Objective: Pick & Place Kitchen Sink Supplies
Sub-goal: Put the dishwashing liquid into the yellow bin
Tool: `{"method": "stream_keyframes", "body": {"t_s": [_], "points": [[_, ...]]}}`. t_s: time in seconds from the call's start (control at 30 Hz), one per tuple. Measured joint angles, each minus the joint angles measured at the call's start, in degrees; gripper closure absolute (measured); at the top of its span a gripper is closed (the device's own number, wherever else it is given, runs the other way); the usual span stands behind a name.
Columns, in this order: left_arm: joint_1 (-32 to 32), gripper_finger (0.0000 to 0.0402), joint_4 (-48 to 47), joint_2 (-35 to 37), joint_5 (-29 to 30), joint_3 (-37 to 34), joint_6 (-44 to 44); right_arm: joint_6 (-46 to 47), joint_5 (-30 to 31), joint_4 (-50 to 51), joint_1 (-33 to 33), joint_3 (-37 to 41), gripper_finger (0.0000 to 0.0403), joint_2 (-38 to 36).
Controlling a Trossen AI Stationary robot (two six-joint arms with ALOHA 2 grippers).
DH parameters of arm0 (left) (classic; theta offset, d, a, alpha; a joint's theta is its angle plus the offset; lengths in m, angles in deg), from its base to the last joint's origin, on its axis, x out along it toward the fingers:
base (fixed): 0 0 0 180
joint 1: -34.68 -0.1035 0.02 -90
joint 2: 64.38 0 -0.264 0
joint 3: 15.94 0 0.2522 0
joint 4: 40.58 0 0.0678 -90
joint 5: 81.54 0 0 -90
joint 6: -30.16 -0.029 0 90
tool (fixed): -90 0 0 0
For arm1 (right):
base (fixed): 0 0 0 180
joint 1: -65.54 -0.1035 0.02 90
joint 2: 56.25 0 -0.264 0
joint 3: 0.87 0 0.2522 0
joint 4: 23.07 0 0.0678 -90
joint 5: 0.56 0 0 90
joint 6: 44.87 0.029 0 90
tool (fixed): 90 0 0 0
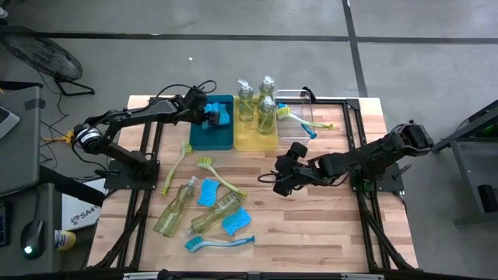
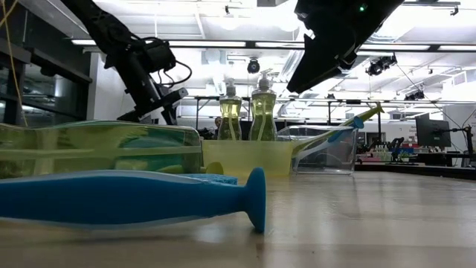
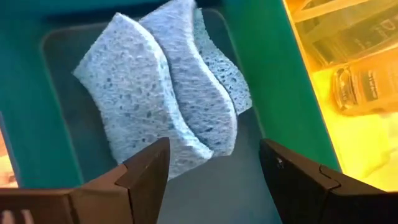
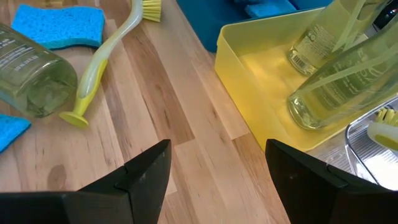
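Near edge of table: blue brush lies flat, w/ a blue sponge just behind it. Two soap bottles lie on their sides, one left, other beside it, w/ a 2nd sponge between them. A yellow-green brush lies beside that 2nd bottle; another rests farther left.

Mid-table: right gripper hangs above bare wood, fingers apart, holding nothing.

Far side: teal bin, yellow bin and clear bin stand in a row, touching. Left gripper is over the teal bin, jaws spread, empty, w/ three sponges leaning together just beyond its tips. Yellow bin has three upright bottles. Clear bin holds two brushes, handles poking over its rim.
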Motion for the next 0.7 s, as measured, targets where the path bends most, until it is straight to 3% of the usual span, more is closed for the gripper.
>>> {"method": "stream_keyframes", "body": {"t_s": [0.3,0.43,0.57,0.7], "points": [[0.0,0.0158,-2.82,2.24,-0.78,0.02,-3.0,-0.02,0.3,0.0,0.0,0.0,0.0148,0.0],[1.38,0.0158,-7.18,5.47,-0.44,0.02,-5.25,-0.17,3.81,0.31,-0.68,0.0,0.0148,0.01],[5.56,0.0158,-11.3,10.08,2.16,0.02,-6.43,-2.51,5.95,0.2,-1.62,0.0,0.0148,0.02],[13.4,0.0158,-14.85,14.46,4.96,0.02,-6.27,-5.31,1.09,-1.25,-1.62,0.0,0.0148,0.06]]}}
